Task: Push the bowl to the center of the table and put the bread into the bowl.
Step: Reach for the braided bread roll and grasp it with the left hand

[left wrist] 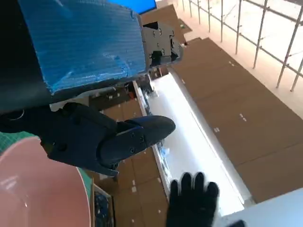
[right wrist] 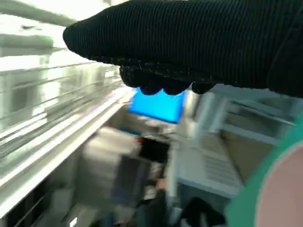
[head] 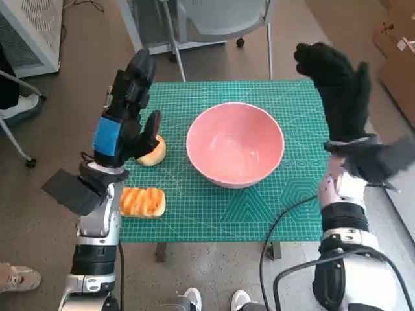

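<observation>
- The left hand [head: 130, 113] is raised over the left side of the green mat [head: 259, 207], fingers spread and holding nothing; its thumb hangs high above the table, well clear of the round bread [head: 152, 153].
- The right hand [head: 337, 84] is lifted above the mat's right edge, fingers loosely apart and empty, clear of the bowl [head: 235, 144].
- The pink bowl sits about mid-mat, upright and empty.
- A second, striped bread [head: 142, 201] lies near the mat's front left corner, beside the left forearm.
- The left wrist view shows the black fingers [left wrist: 118, 139] parted with nothing between them, the bowl's rim [left wrist: 38, 184] at one corner, and the gloved right hand [left wrist: 191, 203] in the distance (neither bread shows here).
- The right wrist view is blurred: the glove [right wrist: 189, 42] fills a band, with a sliver of mat [right wrist: 251, 198] and bowl [right wrist: 284, 189] at one corner.
</observation>
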Available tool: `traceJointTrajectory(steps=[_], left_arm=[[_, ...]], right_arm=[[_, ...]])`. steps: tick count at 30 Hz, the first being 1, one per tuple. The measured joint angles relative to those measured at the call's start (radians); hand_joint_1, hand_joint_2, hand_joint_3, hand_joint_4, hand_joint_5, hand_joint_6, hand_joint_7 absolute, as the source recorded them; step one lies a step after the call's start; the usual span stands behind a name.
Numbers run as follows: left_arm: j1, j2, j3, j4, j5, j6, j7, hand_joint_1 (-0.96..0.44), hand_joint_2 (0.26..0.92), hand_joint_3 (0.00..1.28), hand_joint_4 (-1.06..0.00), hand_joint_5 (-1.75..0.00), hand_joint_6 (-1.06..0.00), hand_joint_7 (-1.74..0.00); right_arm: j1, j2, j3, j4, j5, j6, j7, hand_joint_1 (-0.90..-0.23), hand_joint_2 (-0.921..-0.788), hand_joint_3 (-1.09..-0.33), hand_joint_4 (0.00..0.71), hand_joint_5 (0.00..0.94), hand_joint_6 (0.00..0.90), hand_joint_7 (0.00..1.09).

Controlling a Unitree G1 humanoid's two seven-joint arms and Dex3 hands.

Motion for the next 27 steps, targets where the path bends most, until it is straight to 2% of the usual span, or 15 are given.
traceJointTrajectory(steps=[6,12,18,22,27], left_arm=[[-0.007,-0.003,-0.006,0.002,0.001,0.000,0.000,-0.58,0.921,0.62,0.00,-0.09,0.00,-0.32],[-0.023,-0.003,-0.010,0.005,0.002,0.000,-0.002,-0.61,0.921,0.61,0.00,-0.09,0.00,-0.32],[-0.027,-0.003,-0.016,0.004,0.005,-0.002,-0.005,-0.60,0.921,0.59,0.00,-0.10,0.00,-0.34],[-0.024,0.010,-0.021,-0.011,0.037,-0.004,-0.005,-0.57,0.894,0.56,-0.01,-0.11,0.00,-0.36],[-0.004,0.085,-0.031,-0.121,0.128,0.048,-0.014,-0.52,0.784,0.51,-0.01,-0.12,0.00,-0.34]], right_arm=[[0.048,0.000,0.005,-0.079,0.070,-0.006,0.081,-0.612,-0.921,-0.643,0.278,0.008,0.372,0.01],[0.075,-0.001,0.008,-0.123,0.111,0.003,0.131,-0.609,-0.921,-0.633,0.279,0.005,0.370,0.00],[0.079,-0.015,0.007,-0.128,0.120,0.019,0.144,-0.605,-0.921,-0.625,0.280,0.004,0.373,0.01],[0.079,-0.021,0.006,-0.127,0.124,0.025,0.145,-0.608,-0.921,-0.607,0.280,0.003,0.377,0.01],[0.079,-0.023,0.003,-0.125,0.136,0.037,0.146,-0.612,-0.921,-0.591,0.282,0.003,0.380,0.01]])
